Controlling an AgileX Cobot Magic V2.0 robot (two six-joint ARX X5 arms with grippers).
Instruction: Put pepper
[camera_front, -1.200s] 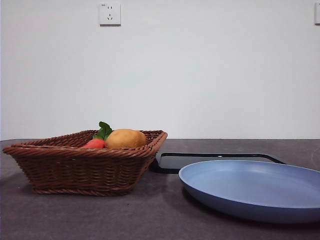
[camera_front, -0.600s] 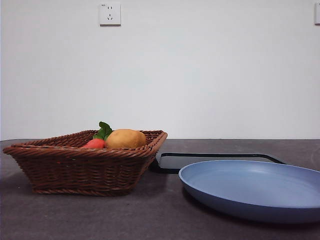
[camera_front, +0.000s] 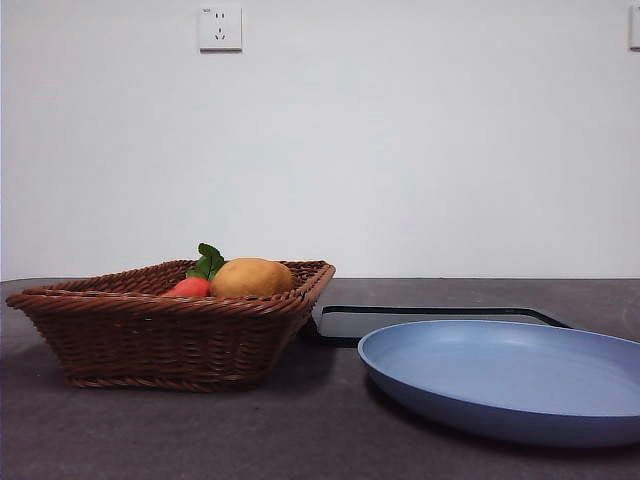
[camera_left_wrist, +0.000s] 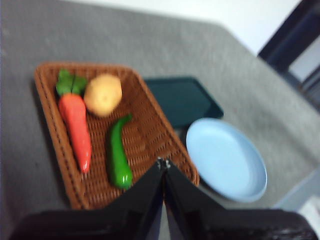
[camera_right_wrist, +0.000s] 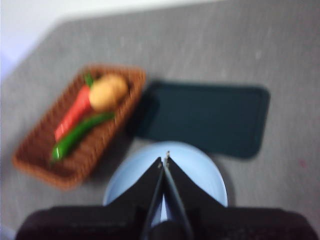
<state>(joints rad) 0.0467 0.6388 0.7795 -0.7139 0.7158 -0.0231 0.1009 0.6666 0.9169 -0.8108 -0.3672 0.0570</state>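
The dark-green pepper (camera_left_wrist: 117, 155) lies in the brown wicker basket (camera_left_wrist: 55, 145), beside a red carrot-like vegetable with green leaves (camera_left_wrist: 76, 125) and a yellow-brown potato (camera_left_wrist: 103, 94). It also shows in the right wrist view (camera_right_wrist: 77, 135). In the front view the pepper is hidden behind the basket (camera_front: 170, 335) wall. The blue plate (camera_front: 510, 385) stands beside the basket, empty. My left gripper (camera_left_wrist: 163, 163) is shut, high above the basket's near edge. My right gripper (camera_right_wrist: 164, 161) is shut, high above the plate (camera_right_wrist: 200, 170).
A dark rectangular tray (camera_front: 430, 318) lies behind the plate, next to the basket; it also shows in both wrist views (camera_right_wrist: 200, 117). The table is grey (camera_front: 200, 440). A white wall with a socket (camera_front: 220, 27) stands behind. Dark furniture (camera_left_wrist: 290, 35) is off the table's far corner.
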